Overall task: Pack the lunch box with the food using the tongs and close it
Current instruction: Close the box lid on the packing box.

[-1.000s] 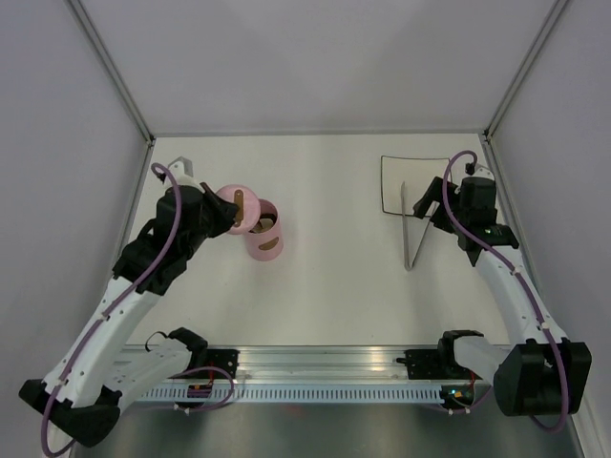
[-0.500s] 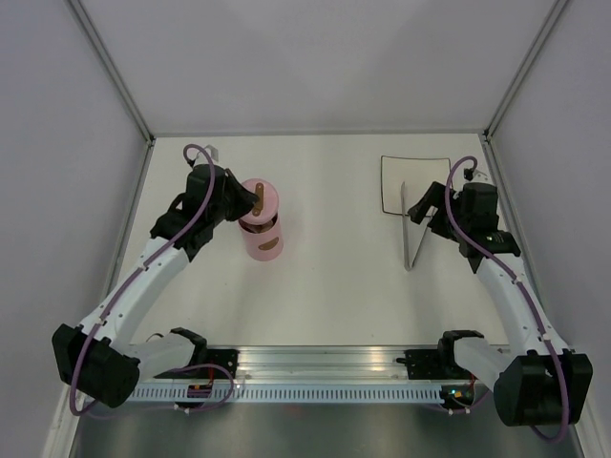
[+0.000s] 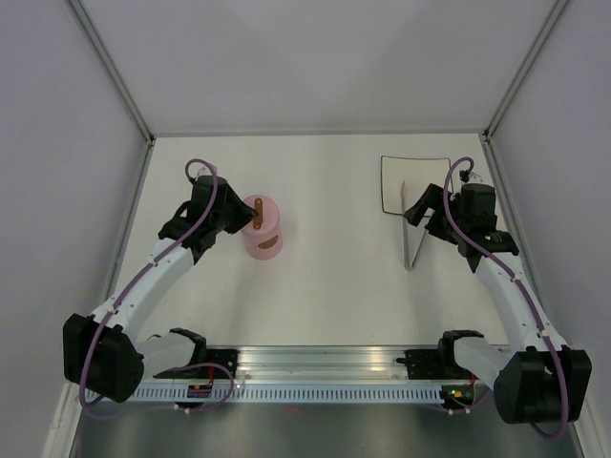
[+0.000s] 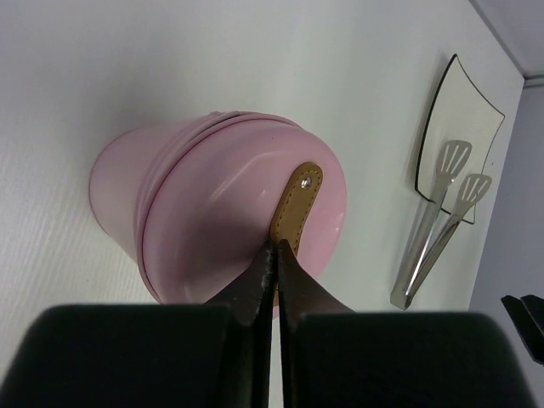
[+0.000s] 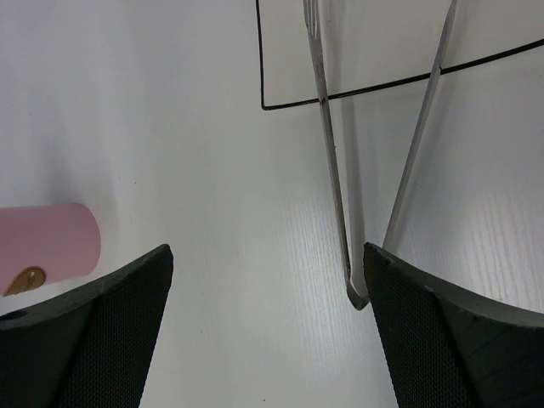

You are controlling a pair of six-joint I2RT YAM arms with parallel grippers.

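From above, the left gripper (image 3: 235, 218) is at the pink pot (image 3: 264, 243) on the left half of the table (image 3: 325, 286). The lid (image 3: 260, 214) is on the pot. The tongs (image 3: 416, 234) lie on the right, their tips on the plate (image 3: 434, 176), beside the right gripper (image 3: 420, 206).

In the left wrist view, the fingers are pressed together on the lid's brown handle (image 4: 297, 200). Whether the lid sits fully down I cannot tell.

In the right wrist view, the fingers (image 5: 93, 331) are spread wide and hold nothing. The joint of the tongs lies between them on the table.
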